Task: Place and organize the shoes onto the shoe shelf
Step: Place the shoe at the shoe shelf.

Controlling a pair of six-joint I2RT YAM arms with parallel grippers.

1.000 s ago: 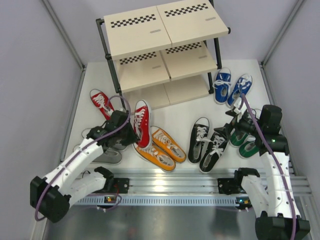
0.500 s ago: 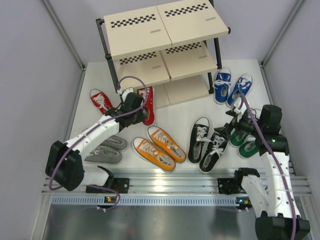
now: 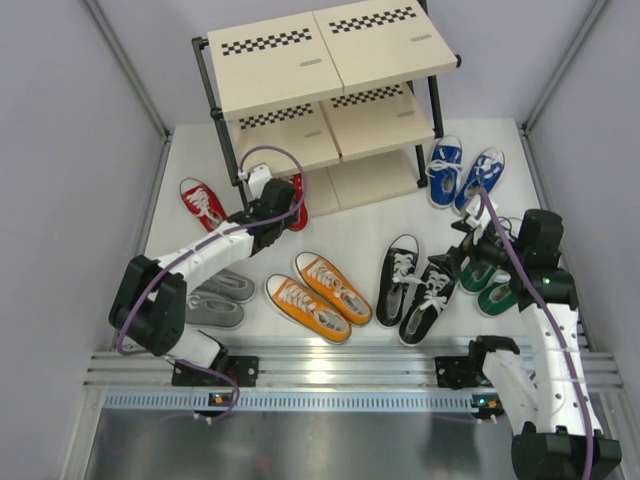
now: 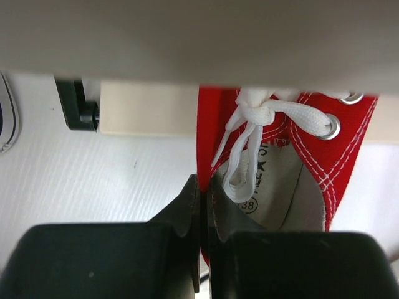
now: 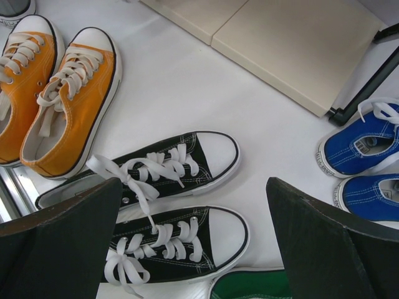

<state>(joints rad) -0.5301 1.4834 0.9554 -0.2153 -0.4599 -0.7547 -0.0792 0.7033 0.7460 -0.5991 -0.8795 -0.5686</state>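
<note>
Seen from above: left gripper (image 3: 283, 207) stretched far out to the front of the shoe shelf (image 3: 300, 60), jaws clenched on the side wall of one red shoe (image 3: 296, 190). Confirmed on the left wrist view: thin pinch on red canvas just beside the laces, toe end hidden under a beige board. A second ago, down beside the orange pair (image 3: 320, 293); half a second ago, midway; now at the shelf's left half, seemingly the lowest tier. Reads as insertion under way, release not yet made. Second red shoe (image 3: 203, 203) on the counter (image 3: 350, 235) off to the left, apart from the first. Right gripper (image 3: 478, 250) over the black pair (image 3: 415, 285), jaws spread wide, grasping nothing, unmoved over the same second. Grey pair (image 3: 215, 300), green pair (image 3: 492, 285) and blue pair (image 3: 462, 175) all on the counter; no shoe visibly resting on any tier. Task barely begun.
</note>
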